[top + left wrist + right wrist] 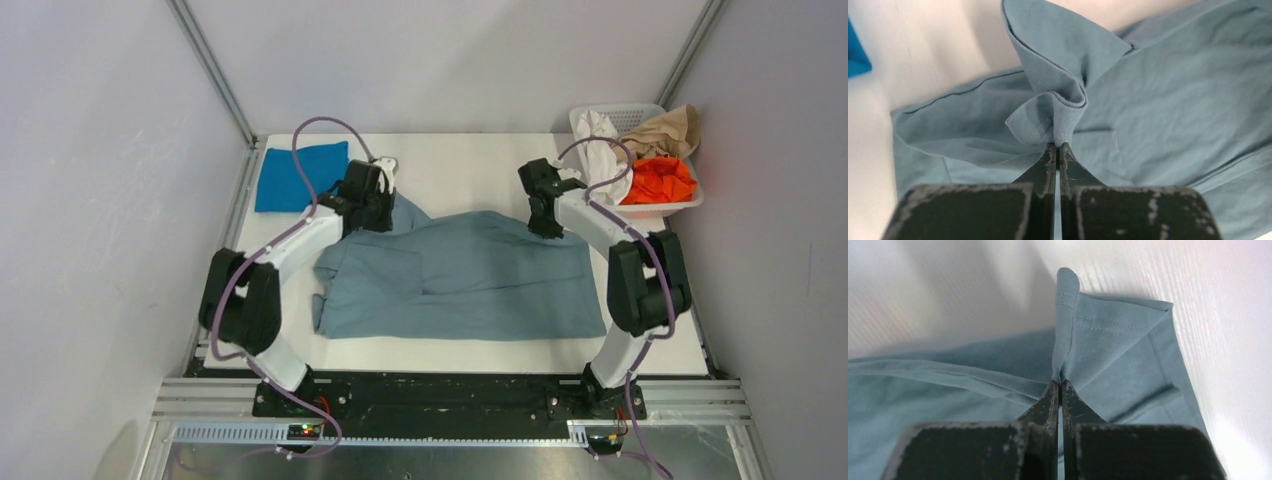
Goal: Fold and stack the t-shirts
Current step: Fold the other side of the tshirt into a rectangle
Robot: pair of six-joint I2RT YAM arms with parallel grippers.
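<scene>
We see the left gripper [1055, 146] clamped on a bunched, doubled fold of the grey shirt [1168, 100], and the right gripper [1060, 382] pinched shut on a stitched hem corner. The shirt lies across the middle of the table [470, 165], far edge pinched up at both grips. We judge the cloth light, soft and floppy: it sags between holds, so take it at hems or corners. Blue shirt [300, 175] sits folded far left, apart. No label or writing readable.

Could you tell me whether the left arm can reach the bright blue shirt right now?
Probably not yet: the left gripper is shut on the grey-blue shirt. The bright blue shirt lies close by, with nothing between.
</scene>
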